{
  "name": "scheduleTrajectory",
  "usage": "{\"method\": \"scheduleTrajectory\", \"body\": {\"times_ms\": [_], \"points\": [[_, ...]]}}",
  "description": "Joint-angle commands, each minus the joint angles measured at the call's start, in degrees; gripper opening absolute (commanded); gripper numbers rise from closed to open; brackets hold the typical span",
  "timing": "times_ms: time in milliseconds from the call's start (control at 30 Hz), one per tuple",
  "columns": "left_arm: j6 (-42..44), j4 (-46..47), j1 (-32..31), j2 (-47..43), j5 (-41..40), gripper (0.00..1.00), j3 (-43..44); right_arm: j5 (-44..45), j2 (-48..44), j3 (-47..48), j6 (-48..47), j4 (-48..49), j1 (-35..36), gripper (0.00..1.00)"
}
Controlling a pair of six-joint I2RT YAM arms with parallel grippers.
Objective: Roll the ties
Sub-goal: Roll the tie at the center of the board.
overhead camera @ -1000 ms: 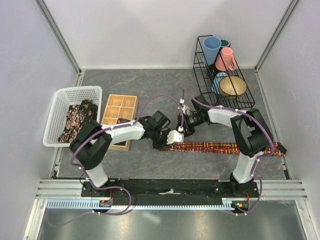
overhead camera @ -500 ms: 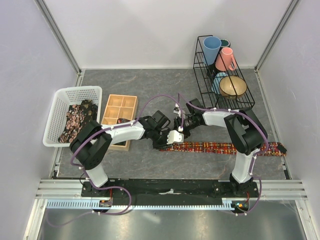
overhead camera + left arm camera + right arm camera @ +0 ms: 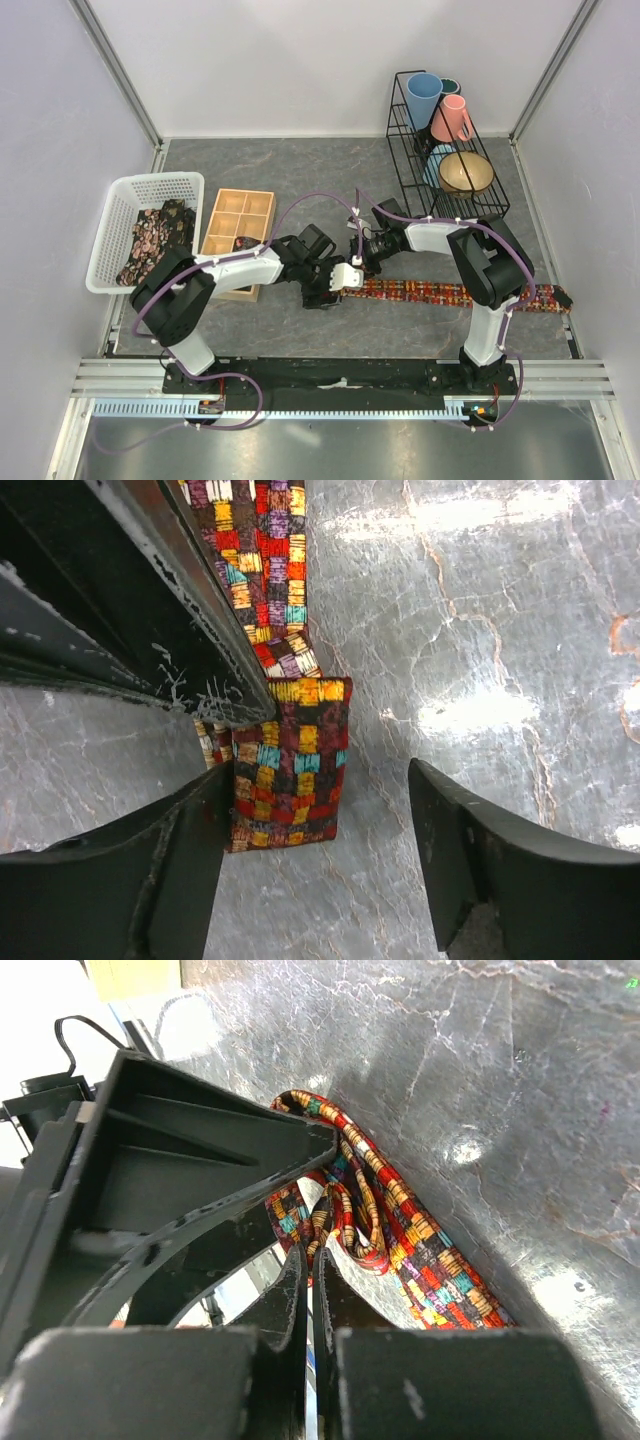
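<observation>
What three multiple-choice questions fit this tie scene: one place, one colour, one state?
1. The tall cup in the wire rack is: A blue, B yellow, C white.
2. The checked tie lies: A in the wire rack, B on the table, C draped over an arm.
3. The left end effector is: A shut, B open, C holding a cup.
Answers: 1 A, its blue shows from above. 2 B, it stretches across the grey tabletop. 3 B, its fingers stand apart around the tie's folded end.

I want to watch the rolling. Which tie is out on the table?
The long red checkered tie; the flowery ties sit in the white basket.
</observation>
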Motion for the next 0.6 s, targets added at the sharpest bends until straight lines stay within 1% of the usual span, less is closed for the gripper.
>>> {"method": "scheduleTrajectory", "body": {"times_ms": [0,233,267,300,400,467,567], "points": [[-0.02,3.20,-0.06,-1.71,-0.19,0.79,0.51,0.54,0.41,0.19,-1.08,0.92,0.24,0.00],[2.09,3.64,-0.06,0.23,-0.10,0.82,2.36,0.90,-0.12,0.71,-0.99,1.35,0.07,0.00],[2.61,3.46,-0.06,0.23,0.16,0.83,2.27,0.81,-0.03,0.80,-0.90,1.27,0.07,0.00],[2.62,3.55,-0.06,0.14,0.25,0.86,2.27,0.72,0.06,0.89,-0.81,1.27,0.07,0.00],[1.39,4.78,0.03,-1.87,-0.28,0.89,1.83,0.72,0.06,0.98,-0.72,1.35,-0.28,0.00],[1.21,6.62,0.03,-3.62,-0.28,0.91,-0.10,0.46,0.32,0.89,-0.64,1.44,-0.37,0.00],[1.04,8.12,0.03,-3.20,0.42,0.94,-0.72,0.37,0.24,0.89,-0.55,1.53,-0.46,0.00]]}}
